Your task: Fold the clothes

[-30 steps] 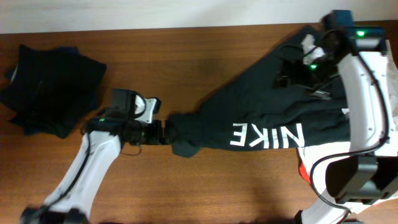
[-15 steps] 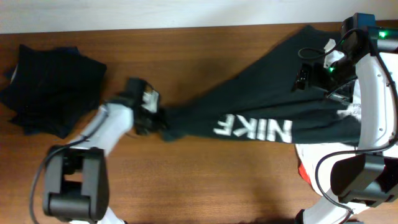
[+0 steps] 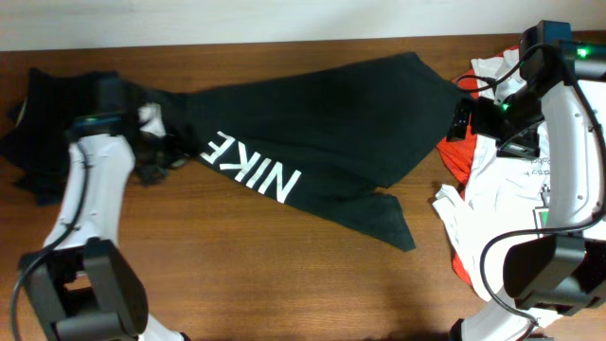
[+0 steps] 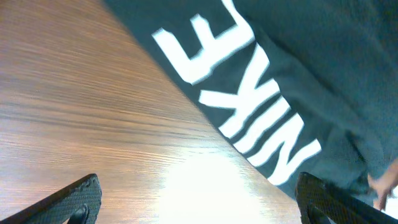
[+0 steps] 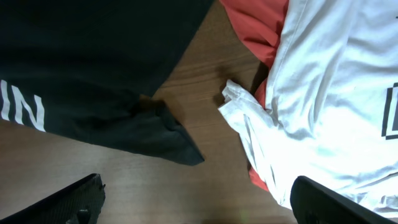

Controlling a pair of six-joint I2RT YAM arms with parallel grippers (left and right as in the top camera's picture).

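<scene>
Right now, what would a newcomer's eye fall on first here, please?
The large dark T-shirt with white NIKE lettering sprawls diagonally across the middle of the brown wooden table. A heap of white and red-orange shirts lies at the right edge, a pile of dark cloth at the left.

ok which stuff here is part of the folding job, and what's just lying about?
Job: black NIKE T-shirt, white T-shirt, red-orange T-shirt, dark clothes pile at left.
Not job: wooden table, pale strip beyond its far edge.
</scene>
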